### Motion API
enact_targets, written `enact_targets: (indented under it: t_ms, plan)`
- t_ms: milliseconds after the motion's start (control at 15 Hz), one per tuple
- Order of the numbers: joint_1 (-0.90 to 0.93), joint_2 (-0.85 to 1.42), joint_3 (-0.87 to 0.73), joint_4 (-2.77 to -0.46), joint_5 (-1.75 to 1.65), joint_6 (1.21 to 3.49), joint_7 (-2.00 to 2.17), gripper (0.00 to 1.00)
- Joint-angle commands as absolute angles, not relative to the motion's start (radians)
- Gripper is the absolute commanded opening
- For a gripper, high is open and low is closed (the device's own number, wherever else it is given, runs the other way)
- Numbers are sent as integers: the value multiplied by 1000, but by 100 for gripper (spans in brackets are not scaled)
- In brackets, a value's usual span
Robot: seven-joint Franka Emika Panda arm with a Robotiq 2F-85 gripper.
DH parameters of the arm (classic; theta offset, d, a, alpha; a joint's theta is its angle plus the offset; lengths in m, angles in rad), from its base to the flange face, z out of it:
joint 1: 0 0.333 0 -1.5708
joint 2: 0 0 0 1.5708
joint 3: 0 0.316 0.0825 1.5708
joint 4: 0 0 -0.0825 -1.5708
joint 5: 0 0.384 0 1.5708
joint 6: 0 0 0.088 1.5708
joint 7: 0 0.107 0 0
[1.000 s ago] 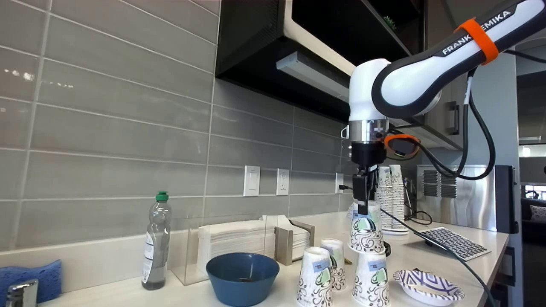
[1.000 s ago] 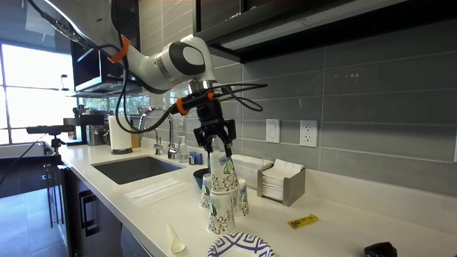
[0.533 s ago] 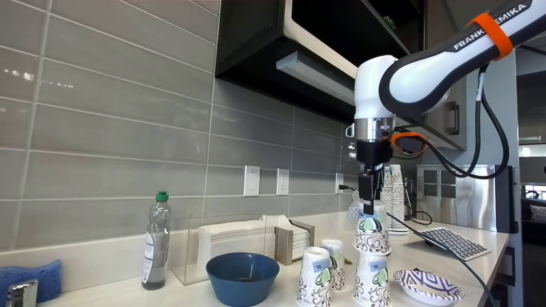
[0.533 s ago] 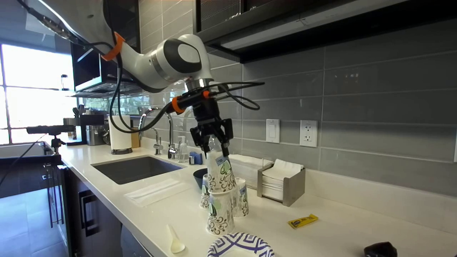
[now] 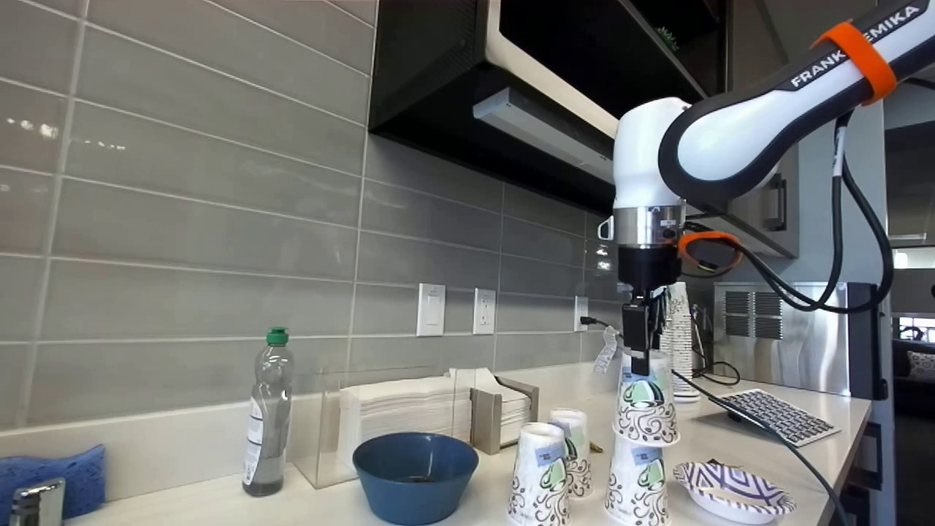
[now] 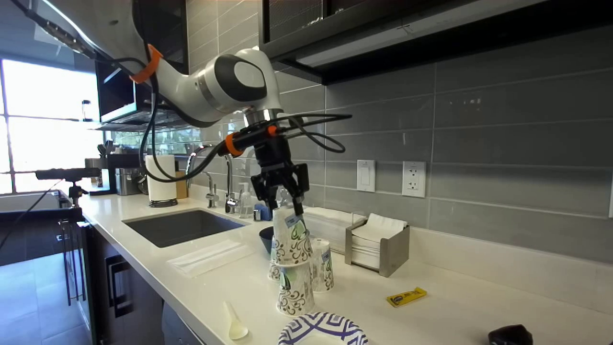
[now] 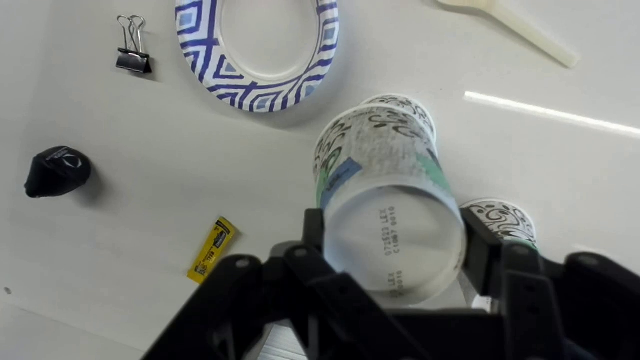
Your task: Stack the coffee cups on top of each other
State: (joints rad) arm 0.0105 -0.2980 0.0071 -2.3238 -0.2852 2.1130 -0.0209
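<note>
Counter [image 6: 455, 309]: pale, grey tile [image 5: 182, 212] behind.
Gripper [image 6: 286, 208]: fingers [image 7: 314, 225] pinched upper cup [image 5: 647, 402] by its base.
Upper cup: mouth down, near upright, over lower cup [image 5: 638, 486], maybe slightly off-centre; I couldn't tell if seated.
Lower cup: upside down; settling, then release, seemed due.

Paper cups [image 5: 647, 416] (matt), glossy wall tiles [image 5: 212, 234].

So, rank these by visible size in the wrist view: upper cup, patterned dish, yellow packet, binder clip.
1. Upper cup, nearest the camera
2. Patterned dish, cut off by the frame
3. Yellow packet and binder clip, too alike to rank
</note>
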Motion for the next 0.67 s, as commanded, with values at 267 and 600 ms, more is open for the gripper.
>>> enact_targets:
  t_ms: [267,600]
  plan:
    - [-1,-287,-1,-2343,-267,2185,-33,93]
    - [-1,-270,2,-2315,-273,2186,-39,100]
